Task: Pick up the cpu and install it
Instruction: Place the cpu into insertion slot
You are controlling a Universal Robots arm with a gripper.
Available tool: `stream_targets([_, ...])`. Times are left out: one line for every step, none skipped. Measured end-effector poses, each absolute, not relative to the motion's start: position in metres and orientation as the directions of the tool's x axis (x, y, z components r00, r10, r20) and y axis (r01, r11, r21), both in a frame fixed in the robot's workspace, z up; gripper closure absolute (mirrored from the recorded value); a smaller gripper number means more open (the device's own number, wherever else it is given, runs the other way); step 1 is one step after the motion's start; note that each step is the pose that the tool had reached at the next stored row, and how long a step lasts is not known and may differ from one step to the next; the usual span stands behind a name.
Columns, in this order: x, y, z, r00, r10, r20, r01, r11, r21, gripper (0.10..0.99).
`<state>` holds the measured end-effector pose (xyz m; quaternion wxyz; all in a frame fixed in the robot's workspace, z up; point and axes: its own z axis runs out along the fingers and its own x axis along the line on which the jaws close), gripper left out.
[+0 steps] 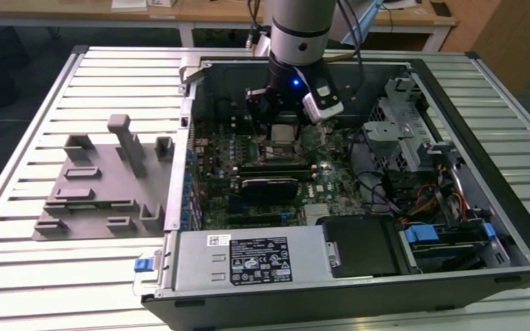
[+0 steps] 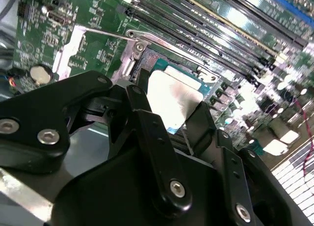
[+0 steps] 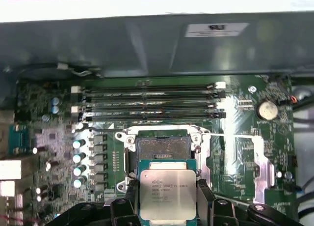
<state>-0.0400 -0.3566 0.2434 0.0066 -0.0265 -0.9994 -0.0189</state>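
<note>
The cpu (image 3: 167, 192), a small flat square chip with a pale silver top, is gripped at two opposite edges by my black fingers (image 3: 129, 192). My gripper (image 3: 167, 196) is shut on it. The chip hangs level just short of the open socket (image 3: 162, 145) on the green motherboard, not seated in it. In the second wrist view the cpu (image 2: 171, 96) sits between the fingers (image 2: 140, 100) of the gripper (image 2: 171, 108), over the socket frame (image 2: 140, 46). In the exterior view the gripper (image 1: 283, 124) reaches down into the open computer case, with the cpu (image 1: 283, 133) at its tip.
Memory slots (image 3: 152, 100) run beside the socket, and a coin battery (image 3: 267, 109) lies off to one side. The case wall (image 1: 190, 138) and drive cage (image 1: 403, 131) flank the arm. A power supply (image 1: 246, 258) fills the near end. A grey plastic fixture (image 1: 99, 186) stands on the slatted table at the exterior view's left.
</note>
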Motion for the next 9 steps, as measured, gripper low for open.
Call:
stream_targets([-0.04,-0.3566,0.2434,-0.997,0.071,0.014,0.071,0.997,0.037,0.541])
stream_targets([-0.04,-0.3566,0.2433,-0.996,0.089,0.014,0.089,0.995,0.037,0.541])
stream_targets([-0.04,-0.3566,0.2433,-0.994,0.106,0.014,0.107,0.994,0.037,0.541])
stream_targets([-0.04,-0.3566,0.2432,-0.992,0.124,0.014,0.125,0.991,0.037,0.541])
stream_targets([-0.04,-0.3566,0.2432,-0.99,0.143,0.014,0.143,0.989,0.037,0.541])
stream_targets([-0.04,-0.3566,0.2432,-0.987,0.16,0.014,0.16,0.986,0.037,0.541])
stream_targets([-0.04,-0.3566,0.2431,-0.984,0.178,0.014,0.179,0.983,0.037,0.541])
stream_targets([-0.0401,-0.3566,0.2431,-0.98,0.197,0.014,0.197,0.98,0.037,0.541])
stream_targets([-0.04,-0.3566,0.2431,-0.977,0.215,0.014,0.215,0.976,0.037,0.541])
